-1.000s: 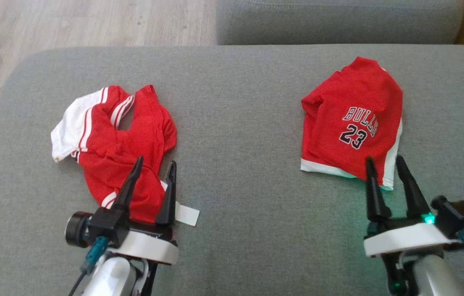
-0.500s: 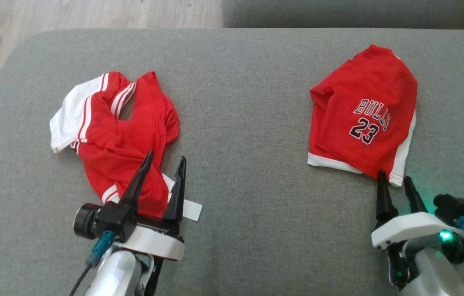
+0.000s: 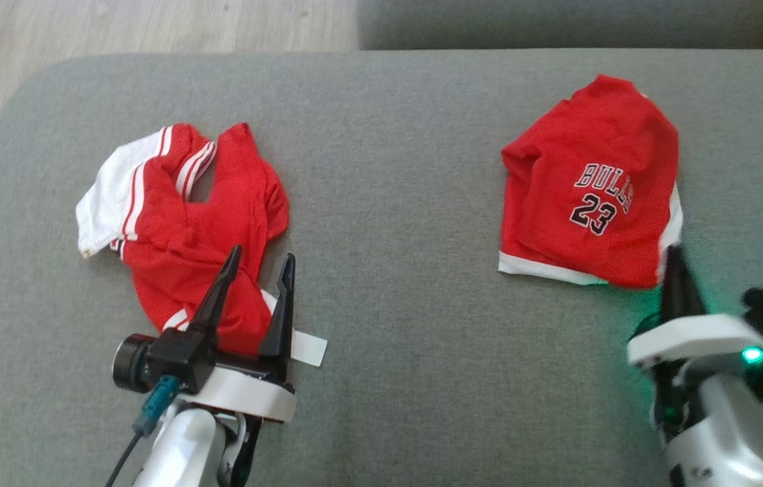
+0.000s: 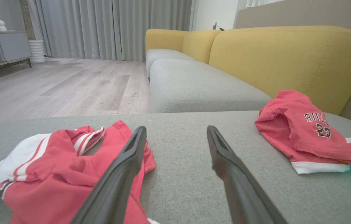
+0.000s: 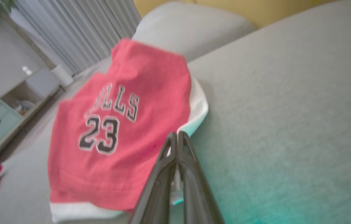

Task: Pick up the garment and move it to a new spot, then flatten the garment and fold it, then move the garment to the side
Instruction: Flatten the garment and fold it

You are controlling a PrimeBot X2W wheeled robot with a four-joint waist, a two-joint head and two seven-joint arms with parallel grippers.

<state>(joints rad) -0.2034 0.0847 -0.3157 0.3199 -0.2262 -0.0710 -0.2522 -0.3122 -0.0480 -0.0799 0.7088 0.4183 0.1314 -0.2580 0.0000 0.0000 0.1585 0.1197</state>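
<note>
Red jersey [image 3: 584,196], white hem pinched in the right gripper's [image 3: 674,253] tips (number 23 up); left gripper [image 3: 262,254] wide, shorts [image 3: 185,230] under its left finger.

A home living room: a grey sofa [image 4: 194,90] with yellow backs, wood floor [image 4: 69,87], long grey curtains [image 4: 113,28], a low cabinet [image 4: 10,46] far left.
</note>
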